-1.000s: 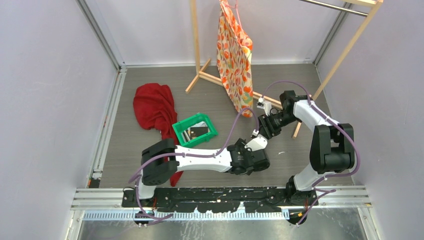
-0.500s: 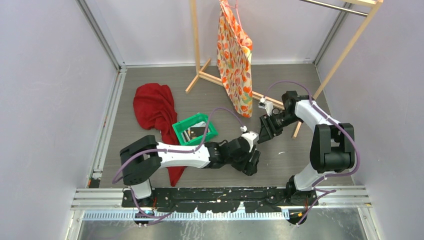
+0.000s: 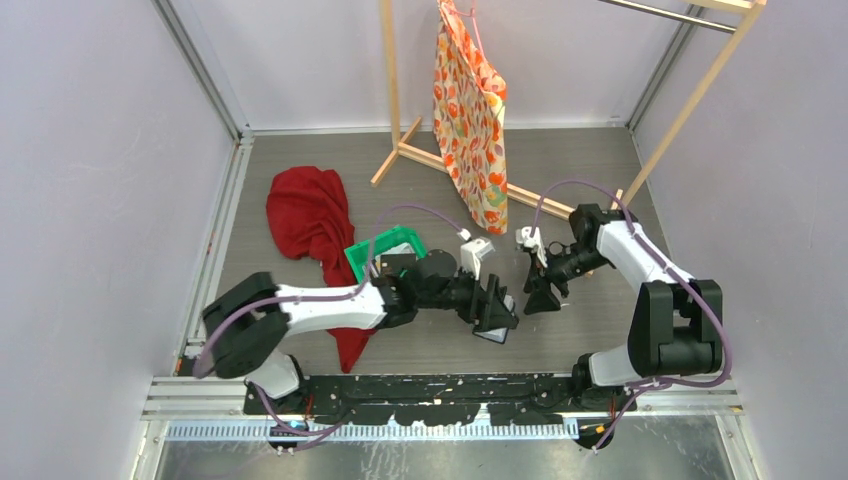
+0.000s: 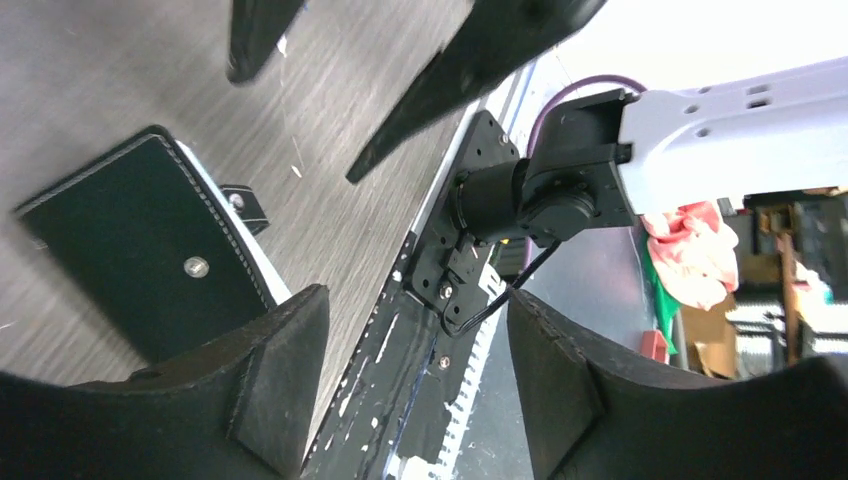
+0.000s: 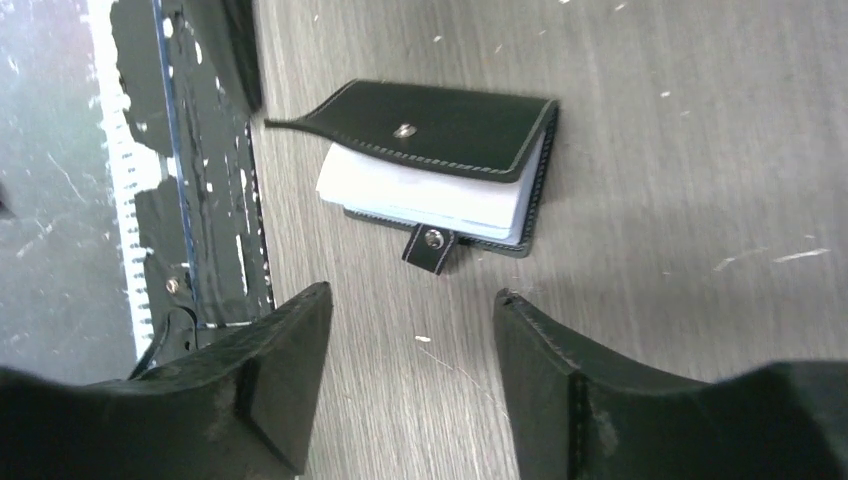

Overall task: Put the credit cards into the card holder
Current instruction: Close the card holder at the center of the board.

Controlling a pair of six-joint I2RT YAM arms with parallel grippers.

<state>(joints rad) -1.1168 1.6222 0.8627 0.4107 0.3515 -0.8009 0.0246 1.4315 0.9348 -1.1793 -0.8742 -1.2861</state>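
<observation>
We see soft, even light with faint shadows; in the left wrist view glare whitens the background beyond the card holder (image 4: 140, 260).

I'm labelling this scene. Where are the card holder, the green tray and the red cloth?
card holder (image 5: 450, 125): right wrist view, on its black top flap.
green tray (image 3: 380, 240): top view, on its far rim.
red cloth (image 3: 305, 215): top view, on its middle.
</observation>
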